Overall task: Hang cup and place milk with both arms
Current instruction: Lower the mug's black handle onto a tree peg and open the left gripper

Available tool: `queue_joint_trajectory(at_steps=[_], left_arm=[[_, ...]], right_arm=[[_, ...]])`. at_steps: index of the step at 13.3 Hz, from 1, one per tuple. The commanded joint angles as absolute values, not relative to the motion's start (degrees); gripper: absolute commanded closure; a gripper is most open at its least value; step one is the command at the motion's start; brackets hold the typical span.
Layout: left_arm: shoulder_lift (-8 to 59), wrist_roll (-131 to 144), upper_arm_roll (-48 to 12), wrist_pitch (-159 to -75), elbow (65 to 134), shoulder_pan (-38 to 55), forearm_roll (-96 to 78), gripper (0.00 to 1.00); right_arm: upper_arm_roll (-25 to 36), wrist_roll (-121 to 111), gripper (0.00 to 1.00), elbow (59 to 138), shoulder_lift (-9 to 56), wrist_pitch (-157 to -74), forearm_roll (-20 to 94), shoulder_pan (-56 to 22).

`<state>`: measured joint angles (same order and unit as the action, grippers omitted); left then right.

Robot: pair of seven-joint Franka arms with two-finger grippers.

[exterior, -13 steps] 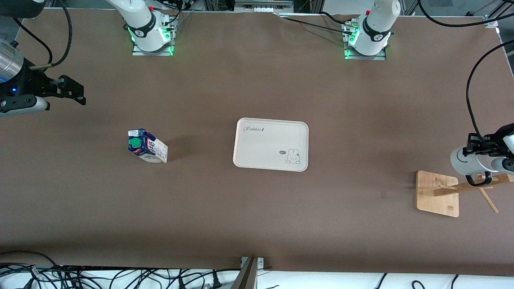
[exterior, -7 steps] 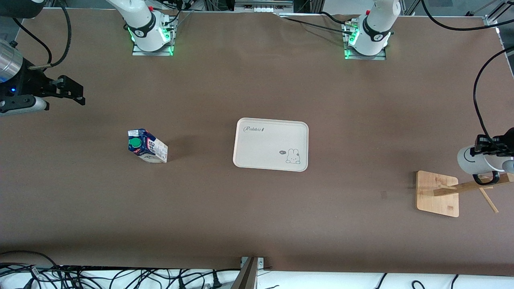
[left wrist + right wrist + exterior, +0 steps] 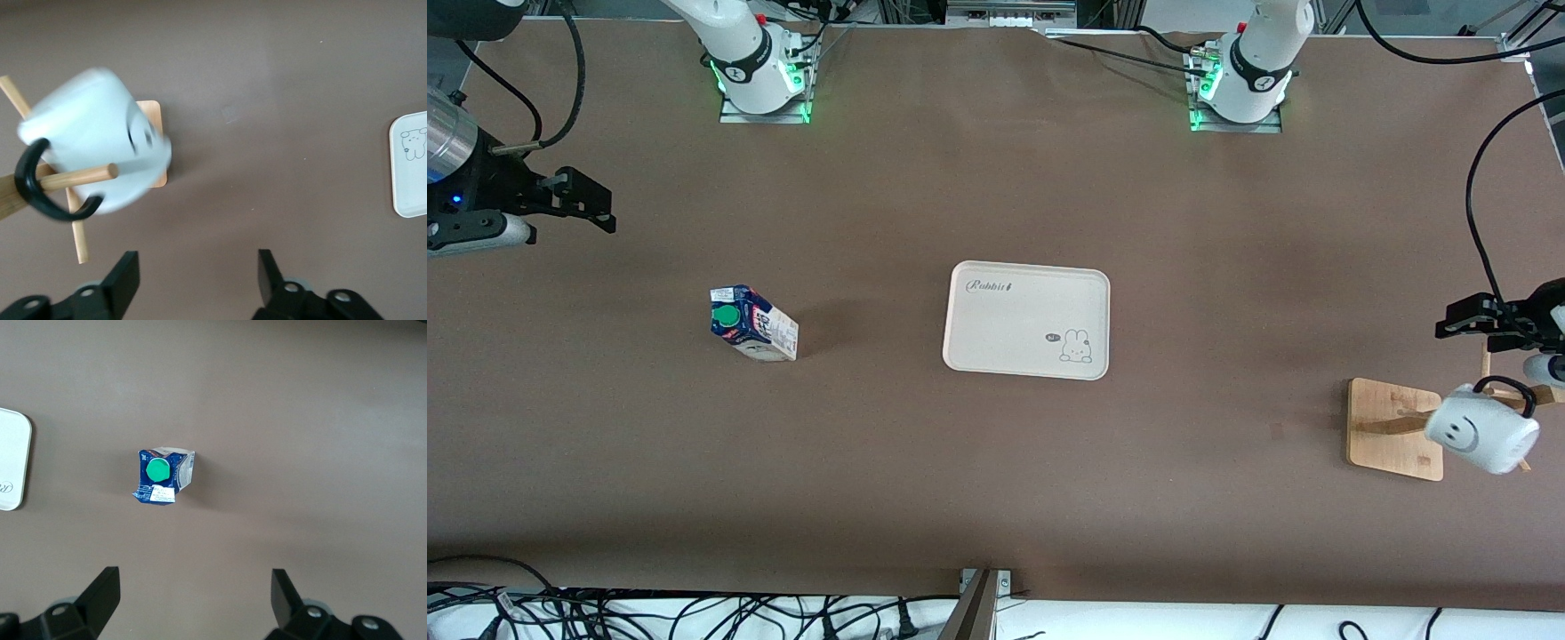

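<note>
The white cup (image 3: 1480,433) with its smiley face hangs tilted by its black handle (image 3: 40,193) on a peg (image 3: 80,177) of the wooden rack (image 3: 1392,427) at the left arm's end of the table. My left gripper (image 3: 1449,322) is open and empty above the rack, apart from the cup (image 3: 93,140); it shows open in its wrist view (image 3: 198,263). The milk (image 3: 751,322) stands on the table toward the right arm's end, green cap up. My right gripper (image 3: 596,204) waits open and empty up in the air, with the milk (image 3: 163,477) in its wrist view (image 3: 193,583).
A cream tray (image 3: 1005,329) with a rabbit print lies at the middle of the table, between the milk and the rack. Its edge shows in the left wrist view (image 3: 410,167) and the right wrist view (image 3: 10,460). Cables lie along the front edge.
My left gripper has opened and let go of the cup. The cup has dropped onto the rack peg and hangs there. The right arm has not moved.
</note>
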<state>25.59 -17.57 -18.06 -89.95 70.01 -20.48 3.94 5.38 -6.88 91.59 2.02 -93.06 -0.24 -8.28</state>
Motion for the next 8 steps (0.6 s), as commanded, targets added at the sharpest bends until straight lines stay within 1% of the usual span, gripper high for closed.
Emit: queue_joint_trajectory(at_steps=[1, 4, 7, 8], left_arm=[[22.9, -15.8, -18.5, -88.7, 70.0, -17.9, 4.1, 0.0], [21.4, -11.7, -18.5, -84.3, 70.0, -16.0, 4.0, 0.0], [21.3, -11.3, -18.5, -83.7, 70.0, -15.7, 4.0, 0.0], [19.1, -11.0, -17.8, -84.1, 72.0, -14.9, 3.5, 0.0]], right_arm=[[4.9, -6.9, 0.0, 90.5, 2.1, -92.1, -0.4, -8.1], [4.9, -6.9, 0.0, 90.5, 2.1, -92.1, -0.4, -8.1], [5.0, -6.9, 0.0, 90.6, 2.2, -91.9, -0.4, -8.1], [4.9, -6.9, 0.0, 90.5, 2.2, -91.9, -0.4, -8.1]])
